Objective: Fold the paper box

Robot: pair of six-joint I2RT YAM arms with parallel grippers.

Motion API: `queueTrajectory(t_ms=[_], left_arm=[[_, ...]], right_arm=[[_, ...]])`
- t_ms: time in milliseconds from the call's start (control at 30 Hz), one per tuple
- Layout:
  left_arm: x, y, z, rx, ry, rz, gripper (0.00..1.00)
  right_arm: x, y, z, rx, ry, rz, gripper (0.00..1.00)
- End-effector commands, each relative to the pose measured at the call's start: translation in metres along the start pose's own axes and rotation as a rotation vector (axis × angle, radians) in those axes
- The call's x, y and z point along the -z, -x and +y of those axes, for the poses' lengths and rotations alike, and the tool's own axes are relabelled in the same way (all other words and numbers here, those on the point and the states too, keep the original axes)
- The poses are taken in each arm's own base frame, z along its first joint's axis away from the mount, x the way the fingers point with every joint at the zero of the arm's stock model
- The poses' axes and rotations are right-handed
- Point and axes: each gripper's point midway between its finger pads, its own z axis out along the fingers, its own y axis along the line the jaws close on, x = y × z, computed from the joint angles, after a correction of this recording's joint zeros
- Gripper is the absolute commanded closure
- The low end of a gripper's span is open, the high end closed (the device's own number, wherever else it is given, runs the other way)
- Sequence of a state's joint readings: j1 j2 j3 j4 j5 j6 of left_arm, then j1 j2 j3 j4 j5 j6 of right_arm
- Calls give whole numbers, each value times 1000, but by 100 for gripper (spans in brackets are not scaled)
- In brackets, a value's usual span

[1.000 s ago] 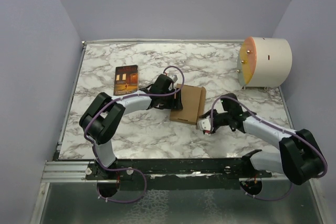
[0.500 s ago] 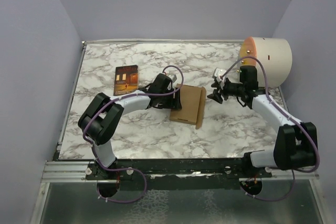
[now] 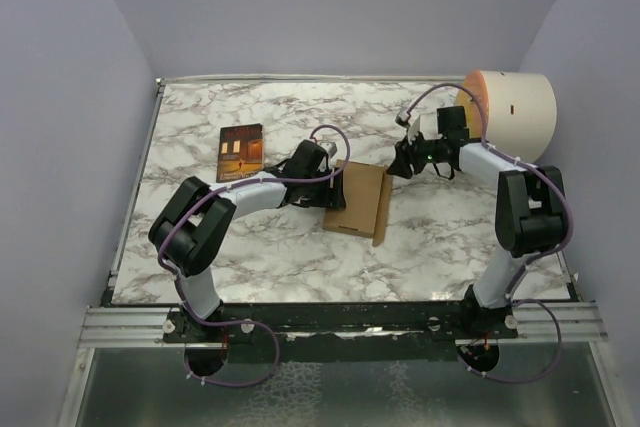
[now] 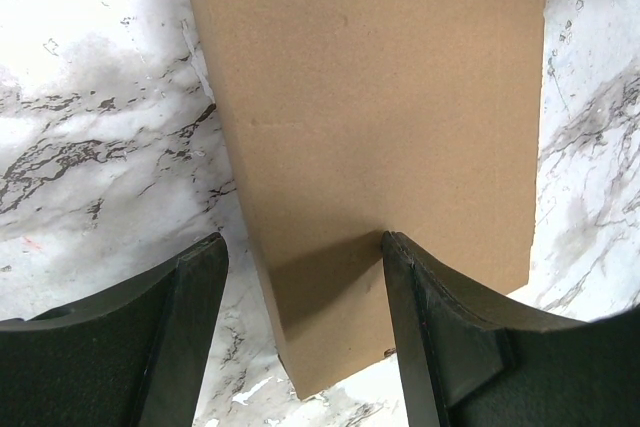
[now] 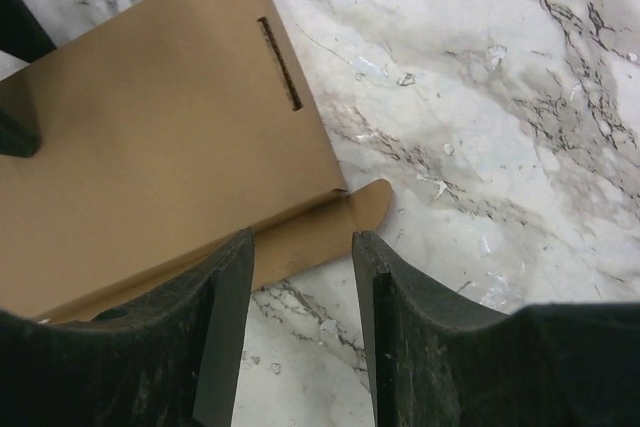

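Note:
The paper box (image 3: 360, 197) lies mid-table as a flat brown cardboard pack, a narrow flap (image 3: 382, 215) angled along its right side. My left gripper (image 3: 334, 189) is open at its left edge; in the left wrist view the box (image 4: 370, 97) fills the middle, one fingertip (image 4: 395, 252) rests on its top and the other (image 4: 205, 267) hangs over the marble beside it. My right gripper (image 3: 398, 165) hovers open by the far right corner. In the right wrist view the box (image 5: 150, 147) shows a slot (image 5: 280, 62), and a rounded flap (image 5: 345, 217) lies just beyond the gripper (image 5: 300, 247).
A dark book (image 3: 241, 151) with an orange cover lies to the left of the box. A large cream cylinder (image 3: 505, 117) stands on its side at the back right, close behind my right arm. Purple walls enclose the marble table (image 3: 300, 257).
My right arm swung from the front right of the box up to its far right corner near the cylinder. The left arm and the box stayed put.

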State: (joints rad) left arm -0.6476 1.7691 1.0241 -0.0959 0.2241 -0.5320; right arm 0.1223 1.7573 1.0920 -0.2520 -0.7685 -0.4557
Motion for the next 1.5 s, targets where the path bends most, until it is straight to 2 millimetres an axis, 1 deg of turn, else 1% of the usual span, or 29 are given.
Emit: queueTrajectory(t_ms=[0, 167, 367, 600, 700, 1000, 1333, 1467], left_arm=[[8, 7, -7, -16, -29, -8, 34], [7, 8, -7, -18, -31, -5, 34], [7, 8, -7, -18, -29, -2, 34], [6, 8, -5, -16, -27, -1, 34], [6, 8, -5, -17, -30, 0, 35], [5, 9, -5, -16, -30, 3, 35], [4, 10, -2, -17, -26, 7, 35], [6, 12, 0, -21, -24, 6, 35]], right_arm=[[-8, -10, -20, -51, -36, 59, 56], [-19, -21, -25, -84, -19, 86, 63], [-26, -29, -35, -105, -34, 110, 63], [-29, -32, -43, -131, -34, 110, 62], [-30, -36, -43, -151, -12, 109, 62], [-37, -29, -24, -146, 133, 56, 58], [-29, -16, 4, -35, 297, -12, 53], [-26, -17, 11, 10, 344, -12, 51]])
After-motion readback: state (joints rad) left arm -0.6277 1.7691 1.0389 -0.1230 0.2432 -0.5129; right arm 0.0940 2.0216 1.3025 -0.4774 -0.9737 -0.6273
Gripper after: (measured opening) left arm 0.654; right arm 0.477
